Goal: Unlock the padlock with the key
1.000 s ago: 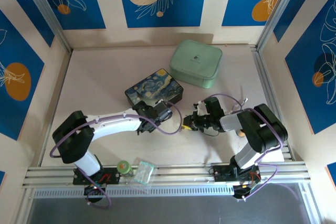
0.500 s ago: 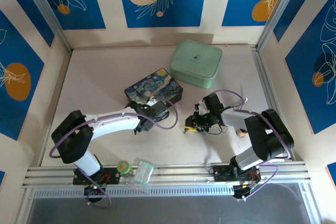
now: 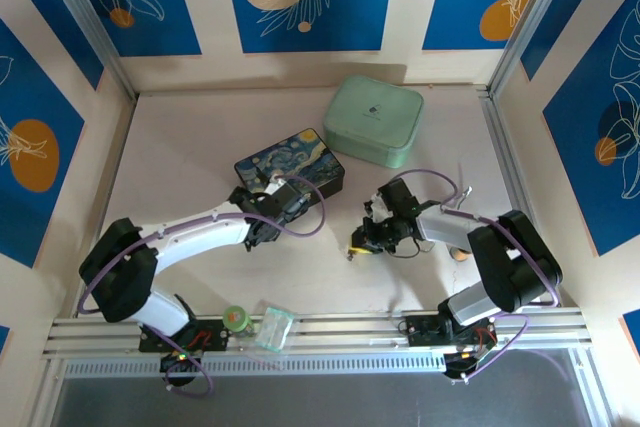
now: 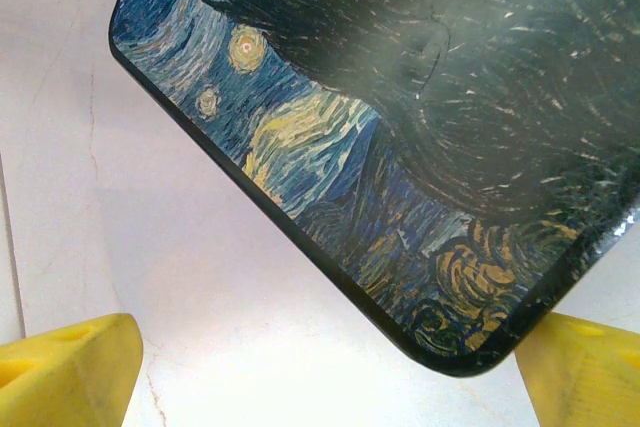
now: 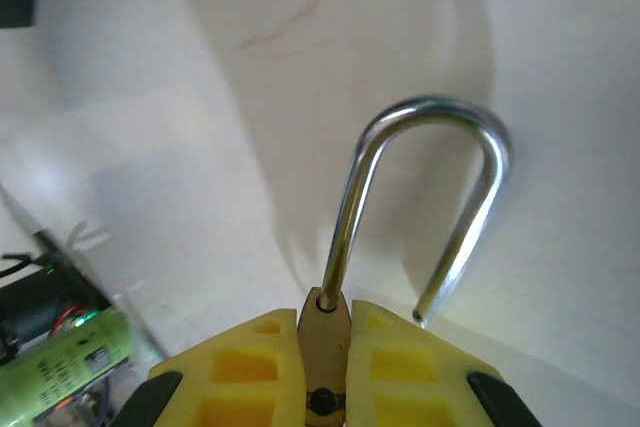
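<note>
Right gripper [image 5: 325, 332]: jaws are pressed together on the thin brass body of the padlock [image 5: 430, 112], which is held just right of the painted box [image 3: 290, 162] and a little nearer the arm bases. The shackle is pointed away from the fingers, with one leg seated and the other end seemingly free of the body. Left gripper [image 4: 330, 372]: spread wide, nothing held, hung over the near corner of the painted box. Risk as judged: only a narrow edge is gripped, so the padlock may be twisted or squeezed out if pressed against the table, and the free shackle leg may be swung round. The painted box may be shoved by the left fingers, set so close. Against a second ago: the left gripper is found drawn in from beside the box to over its near corner. The box is seemingly nudged slightly left. The right forearm is swung, with the padlock kept at much the same spot.
</note>
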### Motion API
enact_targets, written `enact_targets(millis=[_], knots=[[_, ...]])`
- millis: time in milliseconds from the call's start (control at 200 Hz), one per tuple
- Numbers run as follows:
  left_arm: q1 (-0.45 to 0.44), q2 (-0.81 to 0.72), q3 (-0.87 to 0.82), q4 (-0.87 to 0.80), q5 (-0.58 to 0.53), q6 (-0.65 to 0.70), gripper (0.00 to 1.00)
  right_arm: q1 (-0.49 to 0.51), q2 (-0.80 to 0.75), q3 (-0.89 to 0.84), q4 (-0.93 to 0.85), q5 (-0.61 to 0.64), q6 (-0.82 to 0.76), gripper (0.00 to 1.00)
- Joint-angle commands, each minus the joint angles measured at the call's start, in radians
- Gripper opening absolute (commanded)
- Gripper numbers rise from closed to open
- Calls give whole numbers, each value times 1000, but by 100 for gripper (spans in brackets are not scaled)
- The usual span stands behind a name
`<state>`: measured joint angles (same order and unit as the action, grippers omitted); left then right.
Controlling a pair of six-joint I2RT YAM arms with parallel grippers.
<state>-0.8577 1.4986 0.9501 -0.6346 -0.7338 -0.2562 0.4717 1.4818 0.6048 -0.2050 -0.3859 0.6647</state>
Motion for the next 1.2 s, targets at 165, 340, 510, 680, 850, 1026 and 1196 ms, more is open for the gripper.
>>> enact_targets(millis=[165, 340, 510, 680, 850, 1026, 1196], knots=[[17, -8, -19, 47, 22, 9, 95, 52, 145, 80, 365, -308, 148, 0], [16, -2, -22, 54, 36, 2, 95, 72, 222, 80, 446, -298, 150, 0], [17, 7, -24, 61, 39, 0, 95, 27, 255, 31, 467, -306, 136, 0], [16, 16, -18, 65, 34, 5, 95, 11, 217, -46, 453, -253, 116, 0], [17, 22, -16, 66, 25, 10, 95, 4, 193, -95, 452, -220, 92, 0], [17, 13, -19, 59, 21, 5, 95, -5, 175, -109, 408, -220, 75, 0], [15, -23, -20, 53, 18, -13, 94, 0, 136, -48, 383, -273, 127, 0]])
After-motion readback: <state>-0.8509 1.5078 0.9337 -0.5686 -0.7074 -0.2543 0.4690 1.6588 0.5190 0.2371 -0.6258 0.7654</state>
